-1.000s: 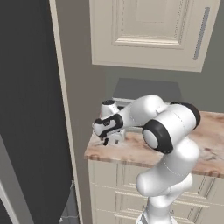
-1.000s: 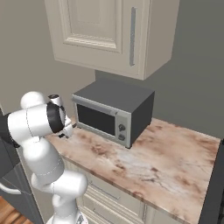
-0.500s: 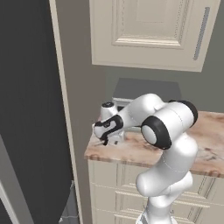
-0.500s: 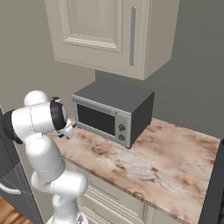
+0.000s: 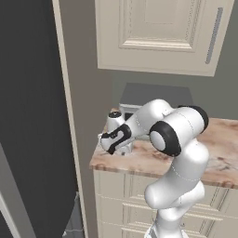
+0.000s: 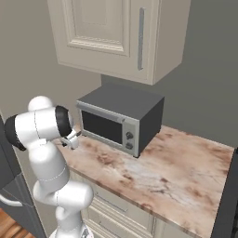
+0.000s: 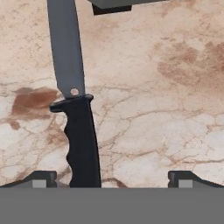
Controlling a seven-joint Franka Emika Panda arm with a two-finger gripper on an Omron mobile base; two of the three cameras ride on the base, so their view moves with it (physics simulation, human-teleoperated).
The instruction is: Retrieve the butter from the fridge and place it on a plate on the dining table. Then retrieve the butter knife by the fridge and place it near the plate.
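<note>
The butter knife (image 7: 74,100) lies flat on the marbled counter (image 7: 166,109), with a black handle and a grey blade pointing away from the hand. My gripper (image 7: 113,178) hangs open just above it, and the handle lies between the fingertips (image 7: 43,177), nearer the left one. From the base, the gripper (image 5: 118,145) points down at the counter's left end beside the dark grey fridge (image 5: 28,116); it also appears low by the counter edge as the gripper (image 6: 72,140). The butter, the plate and the dining table are out of view.
A grey microwave (image 6: 118,121) stands on the counter (image 6: 176,172) just behind the hand, its foot (image 7: 111,6) close past the blade. A cream wall cabinet (image 5: 158,32) hangs above. Cream drawers (image 5: 125,195) sit below the counter.
The hand has sunk a little toward the counter over the knife and the arm's elbow has shifted. The jaws have stayed open.
</note>
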